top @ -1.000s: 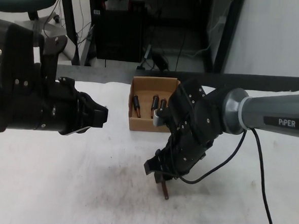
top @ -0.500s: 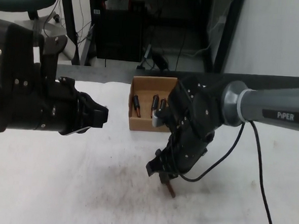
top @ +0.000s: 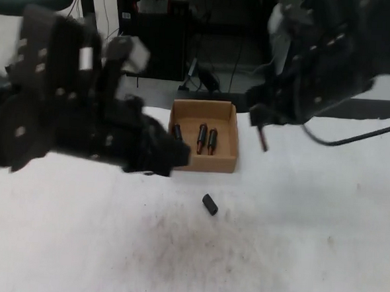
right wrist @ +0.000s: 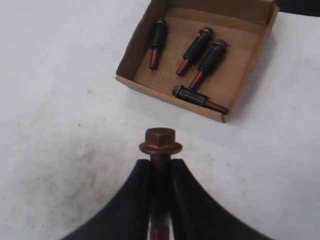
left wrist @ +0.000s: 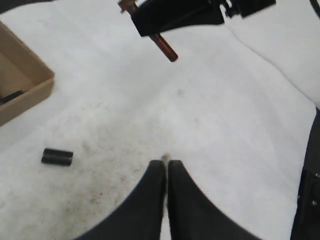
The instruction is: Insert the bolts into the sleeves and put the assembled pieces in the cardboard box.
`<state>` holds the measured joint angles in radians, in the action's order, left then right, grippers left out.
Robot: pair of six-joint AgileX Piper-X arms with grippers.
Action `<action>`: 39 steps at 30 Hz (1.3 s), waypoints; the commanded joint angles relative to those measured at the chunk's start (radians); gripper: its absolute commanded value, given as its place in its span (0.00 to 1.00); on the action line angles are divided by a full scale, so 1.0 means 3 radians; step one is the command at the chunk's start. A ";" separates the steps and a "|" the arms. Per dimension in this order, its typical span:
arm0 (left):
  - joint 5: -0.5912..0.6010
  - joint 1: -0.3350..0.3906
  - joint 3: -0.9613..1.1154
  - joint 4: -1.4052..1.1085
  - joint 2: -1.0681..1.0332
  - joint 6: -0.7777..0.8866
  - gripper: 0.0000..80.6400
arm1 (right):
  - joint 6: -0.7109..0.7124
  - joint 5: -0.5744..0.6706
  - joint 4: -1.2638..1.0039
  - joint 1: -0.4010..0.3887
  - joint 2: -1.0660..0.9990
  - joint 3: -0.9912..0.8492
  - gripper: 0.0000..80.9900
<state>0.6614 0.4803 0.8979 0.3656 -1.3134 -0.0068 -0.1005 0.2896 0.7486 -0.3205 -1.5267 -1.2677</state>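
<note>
The right pincer (right wrist: pixel 160 167) was closed narrow on a copper-coloured bolt (right wrist: pixel 160 144), its two fingers clamped on the shank just under the six-sided head. In the high view this pincer (top: pixel 261 118) hung above the white cloth (top: pixel 76 244), with the bolt (top: pixel 263 139) slanting down out of it. The cardboard box (right wrist: pixel 240 45) sat on the cloth beyond this pincer's tips, apart from them. Four assembled pieces (right wrist: pixel 196 48) lay in it, each a dark sleeve with a reddish bolt end sticking out. Three lay roughly side by side, and the fourth lay across them by the wall nearest the pincer.

The left pincer (left wrist: pixel 166 167) had its fingers pressed together with nothing between them. A loose black sleeve (left wrist: pixel 57 157) lay on its side on the cloth, near this pincer's tips but off to one side and not touching them. Beyond the sleeve, a corner of the box (left wrist: pixel 31 86) showed. Farther ahead of the left pincer, the right pincer (left wrist: pixel 172 14) hung above the cloth with its bolt (left wrist: pixel 165 48). In the high view the sleeve (top: pixel 209 204) lay closer to the camera than both pincers and the box (top: pixel 200 163). The left pincer (top: pixel 176 153) was by the box's near left corner.
</note>
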 commanded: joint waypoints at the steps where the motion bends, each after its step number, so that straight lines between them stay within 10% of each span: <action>1: -0.0085 0.0171 0.0284 0.0245 -0.0271 -0.0234 0.13 | 0.0108 0.0091 0.0124 0.0102 0.0074 -0.0018 0.01; 9: -0.0763 0.0282 0.1247 0.0910 -0.1356 0.0889 0.41 | 0.0172 0.0091 0.0487 0.0458 0.0192 -0.0018 0.01; 19: -0.0768 0.0380 0.1553 0.0916 -0.2059 0.3643 0.45 | 0.0164 0.0091 0.0674 0.0575 0.0211 -0.0018 0.01; 39: -0.1380 0.0653 0.1560 0.0537 -0.2252 0.4676 0.45 | 0.0164 0.0105 0.0709 0.0575 0.0339 -0.0018 0.01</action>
<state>0.2723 0.6777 1.3626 0.5311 -1.9850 1.3752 -0.0534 0.3119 0.9584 -0.1514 -1.4398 -1.2677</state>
